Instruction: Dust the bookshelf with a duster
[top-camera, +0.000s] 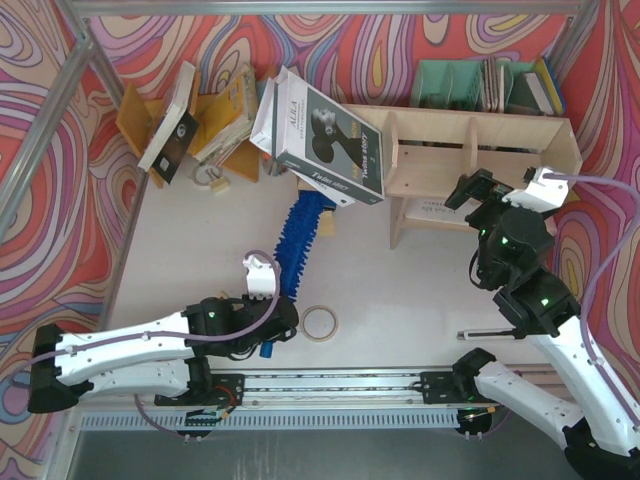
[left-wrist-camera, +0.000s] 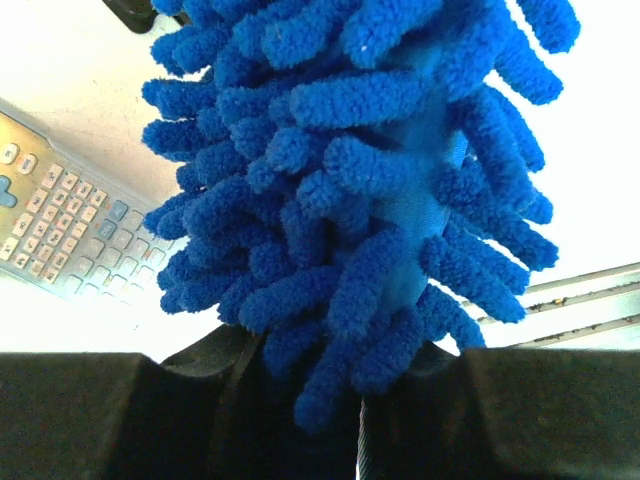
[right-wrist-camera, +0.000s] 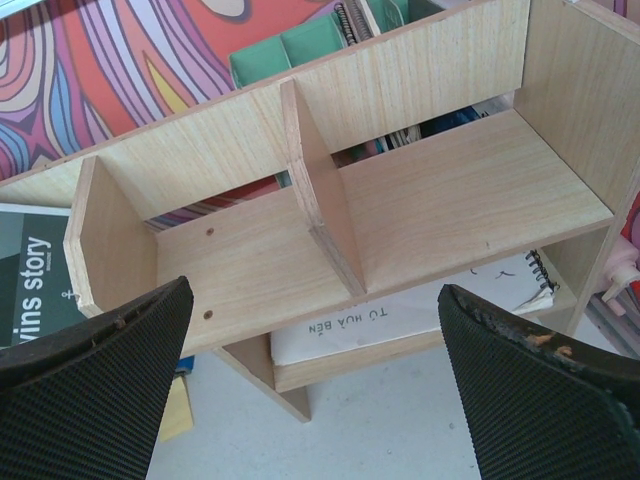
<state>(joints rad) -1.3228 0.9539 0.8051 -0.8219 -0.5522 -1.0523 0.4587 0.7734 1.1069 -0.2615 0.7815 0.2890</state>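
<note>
Left gripper (top-camera: 275, 338): fingers straddle the handle end of the duster (top-camera: 300, 240) and are clamped on it; the duster is held above the table, left of and in front of the bookshelf (right-wrist-camera: 450, 200). Right gripper (right-wrist-camera: 315, 295): jaws spread, holding nothing, just in front of the bookshelf's upper compartments, which are bare, while its lower shelf holds a spiral-bound pad (right-wrist-camera: 430, 305) and the teal organiser (right-wrist-camera: 300, 45) behind it holds books. Step judged: duster pick-up, dusting not begun; the next move calls for a carry right to the bookshelf.
</note>
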